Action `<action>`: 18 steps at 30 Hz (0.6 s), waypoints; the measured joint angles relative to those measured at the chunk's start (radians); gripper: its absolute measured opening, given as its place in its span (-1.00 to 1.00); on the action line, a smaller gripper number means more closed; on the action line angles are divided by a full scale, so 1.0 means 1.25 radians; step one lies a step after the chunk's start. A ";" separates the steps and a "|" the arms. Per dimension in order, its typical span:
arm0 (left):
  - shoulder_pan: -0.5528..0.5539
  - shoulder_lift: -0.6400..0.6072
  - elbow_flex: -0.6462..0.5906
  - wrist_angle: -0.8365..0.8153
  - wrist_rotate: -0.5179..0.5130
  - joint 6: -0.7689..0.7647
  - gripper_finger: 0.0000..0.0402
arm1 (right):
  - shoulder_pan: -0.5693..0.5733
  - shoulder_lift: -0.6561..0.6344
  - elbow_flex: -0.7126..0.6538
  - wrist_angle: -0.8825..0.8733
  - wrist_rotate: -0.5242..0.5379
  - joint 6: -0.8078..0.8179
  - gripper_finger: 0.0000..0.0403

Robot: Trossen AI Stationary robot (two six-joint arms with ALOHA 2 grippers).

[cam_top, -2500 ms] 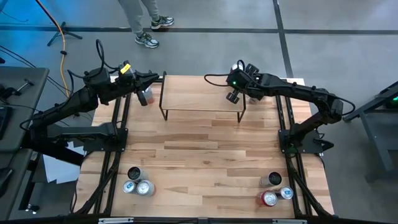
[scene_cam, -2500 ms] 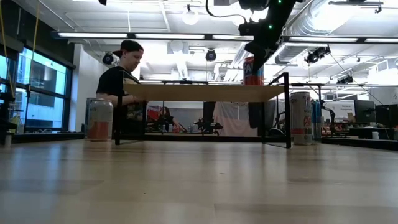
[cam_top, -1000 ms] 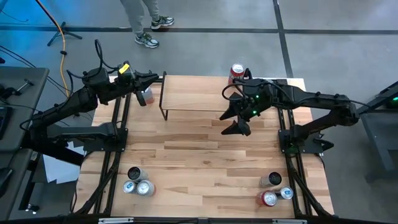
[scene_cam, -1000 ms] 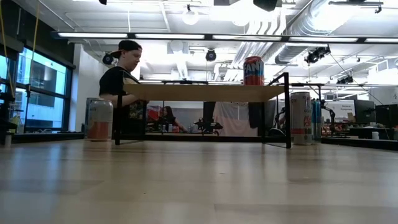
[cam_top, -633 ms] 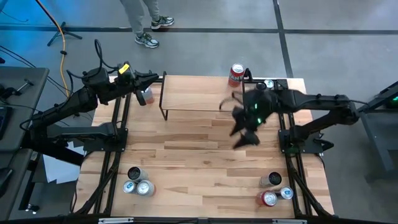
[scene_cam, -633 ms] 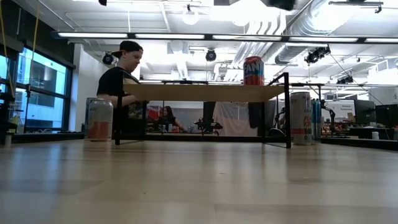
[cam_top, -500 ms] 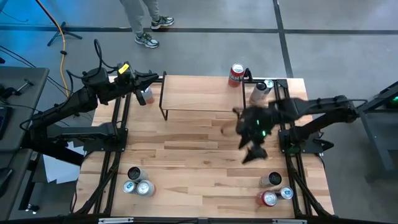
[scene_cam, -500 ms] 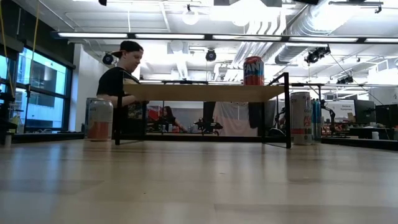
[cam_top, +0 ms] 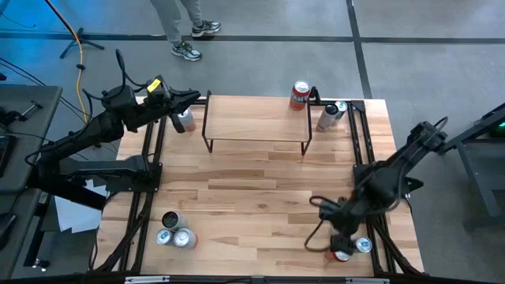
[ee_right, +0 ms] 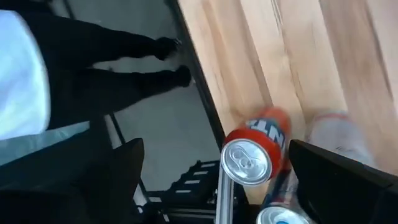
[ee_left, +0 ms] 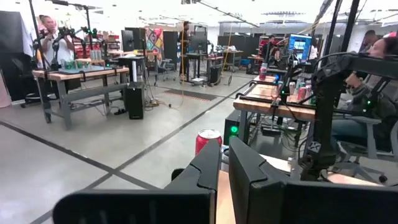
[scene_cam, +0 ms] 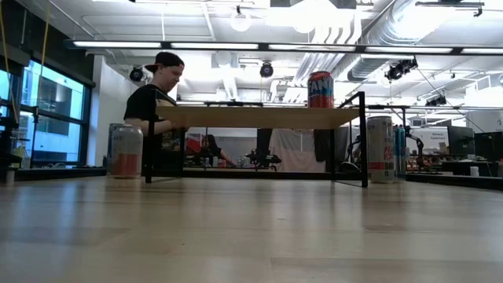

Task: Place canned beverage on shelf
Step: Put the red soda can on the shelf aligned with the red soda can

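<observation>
A red canned beverage (cam_top: 300, 95) stands upright on its base at the far right corner of the shelf (cam_top: 256, 126), a light plank on thin black legs; the low view shows the can (scene_cam: 320, 89) on the plank (scene_cam: 259, 118). My right gripper (cam_top: 333, 230) hangs open over the cans at the table's near right corner; in its wrist view my right gripper (ee_right: 214, 149) looks down on an orange can (ee_right: 256, 152) that it does not touch. My left gripper (cam_top: 188, 101) is shut and holds nothing at the far left, above a pale can (cam_top: 183, 120).
A tall pale can (cam_top: 330, 116) stands just right of the shelf. Three cans (cam_top: 173, 231) sit near the table's near left corner, and more cans (cam_top: 351, 249) at the near right. A person (scene_cam: 157, 94) sits beyond the far edge. Bare wood (cam_top: 252, 197) lies in the table's middle.
My right gripper has swept from the shelf's right end toward the table's near right corner, turning as it went, and has opened. The red can stands unmoved on the shelf.
</observation>
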 joint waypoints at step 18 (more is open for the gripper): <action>0.000 0.000 0.000 -0.002 0.000 -0.013 -1.00 | 0.144 0.126 0.000 0.133 -0.064 0.232 0.91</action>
